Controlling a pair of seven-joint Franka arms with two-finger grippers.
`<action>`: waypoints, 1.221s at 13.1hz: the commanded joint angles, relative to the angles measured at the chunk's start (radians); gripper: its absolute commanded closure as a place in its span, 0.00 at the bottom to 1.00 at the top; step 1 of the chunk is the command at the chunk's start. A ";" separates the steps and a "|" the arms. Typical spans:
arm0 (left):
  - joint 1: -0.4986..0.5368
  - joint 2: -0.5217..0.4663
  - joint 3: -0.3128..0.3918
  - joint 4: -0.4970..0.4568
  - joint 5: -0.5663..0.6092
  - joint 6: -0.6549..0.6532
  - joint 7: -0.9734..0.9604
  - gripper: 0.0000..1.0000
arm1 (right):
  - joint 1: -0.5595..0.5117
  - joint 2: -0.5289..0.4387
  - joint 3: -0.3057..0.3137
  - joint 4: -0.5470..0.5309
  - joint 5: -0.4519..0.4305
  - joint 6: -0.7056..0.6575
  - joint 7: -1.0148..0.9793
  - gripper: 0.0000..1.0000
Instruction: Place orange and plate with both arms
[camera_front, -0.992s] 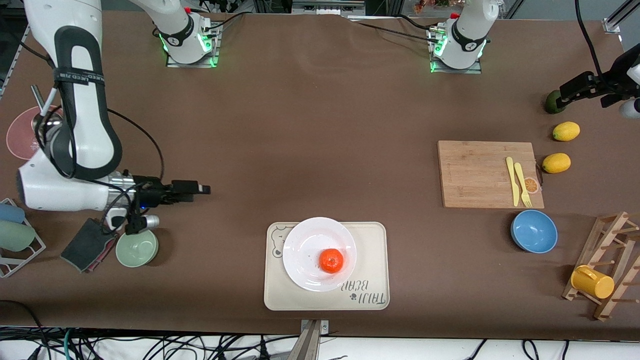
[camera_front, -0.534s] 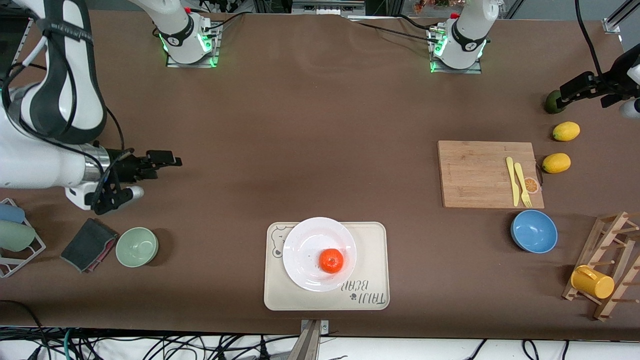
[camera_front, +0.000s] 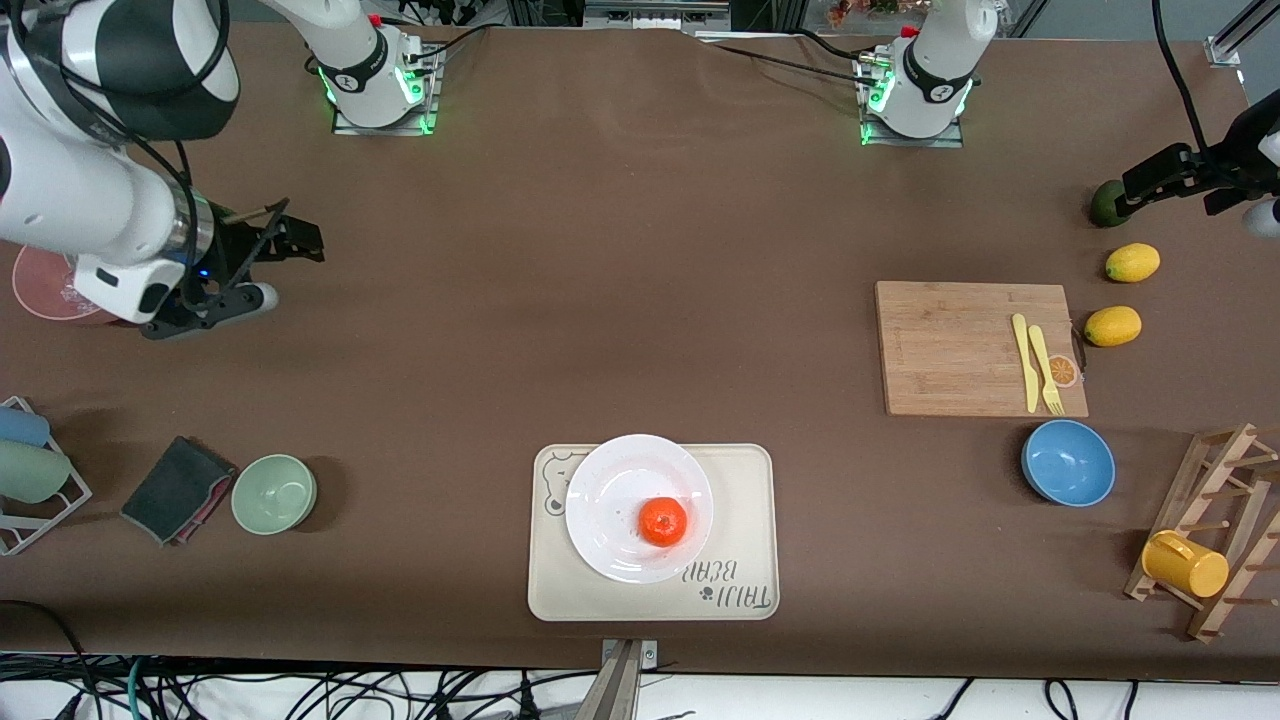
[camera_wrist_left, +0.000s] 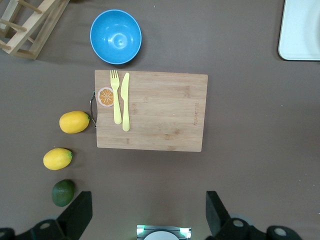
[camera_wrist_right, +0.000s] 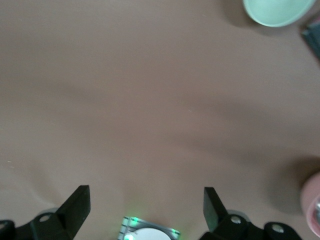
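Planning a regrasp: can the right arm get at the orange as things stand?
Probably yes. The orange sits uncovered on the plate, with bare table between it and the right gripper, which is up over the table at its own end, jaws open. The left gripper waits by the green fruit.

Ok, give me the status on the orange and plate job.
Looks done: the orange sits on the white plate, and the plate rests on the bear-print tray. Nothing is in hand: the right pincer is open over bare table at the right arm's end, and the left pincer is open above the green fruit. Nothing visibly left.
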 joint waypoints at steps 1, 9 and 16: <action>0.007 -0.006 -0.002 -0.004 -0.015 0.008 0.000 0.00 | -0.058 -0.052 0.015 -0.028 -0.035 -0.012 0.013 0.00; 0.007 -0.006 -0.002 -0.004 -0.015 0.008 0.000 0.00 | -0.130 -0.098 0.015 0.019 -0.104 -0.026 0.048 0.00; 0.003 -0.004 -0.007 -0.002 -0.015 0.008 0.000 0.00 | -0.153 -0.120 0.022 0.012 -0.035 -0.014 0.105 0.00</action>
